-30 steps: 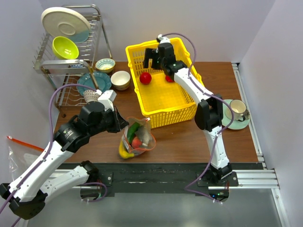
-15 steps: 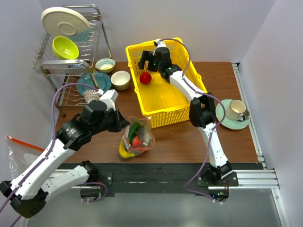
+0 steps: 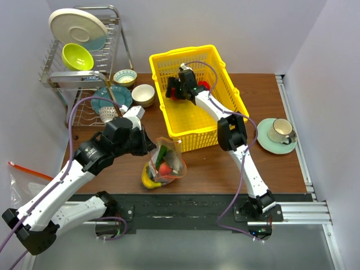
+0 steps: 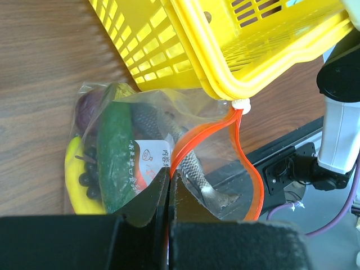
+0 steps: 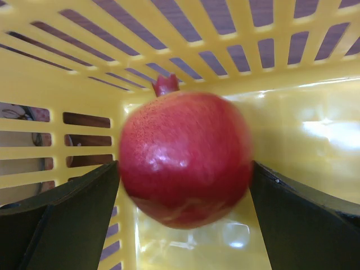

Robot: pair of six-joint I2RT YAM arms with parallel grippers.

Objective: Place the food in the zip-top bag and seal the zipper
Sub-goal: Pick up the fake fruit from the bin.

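The zip-top bag (image 3: 166,163) stands on the table in front of the yellow basket (image 3: 197,121), its mouth open. My left gripper (image 3: 147,147) is shut on the bag's rim (image 4: 140,146), beside the red-orange zipper (image 4: 247,163). In the left wrist view my left gripper (image 4: 169,171) pinches the plastic edge. Inside the bag lie a green cucumber (image 4: 115,157), a banana (image 4: 73,174), dark grapes (image 4: 87,177) and a grey scaly piece (image 4: 191,163). My right gripper (image 3: 175,91) is low in the basket, open, with its fingers on either side of a round red fruit (image 5: 185,157). Another red piece (image 3: 203,85) lies just behind.
The basket's near corner (image 4: 225,90) stands just behind the bag's mouth. A dish rack (image 3: 84,50), two bowls (image 3: 143,94) and a teal plate (image 3: 109,97) stand at the back left. A cup on a saucer (image 3: 281,132) sits at the right. Another flat clear bag (image 3: 22,169) lies off the table's left.
My right gripper has swung left and down inside the basket, until its open fingers flank the red fruit. My left arm has shifted slightly and still holds the bag.
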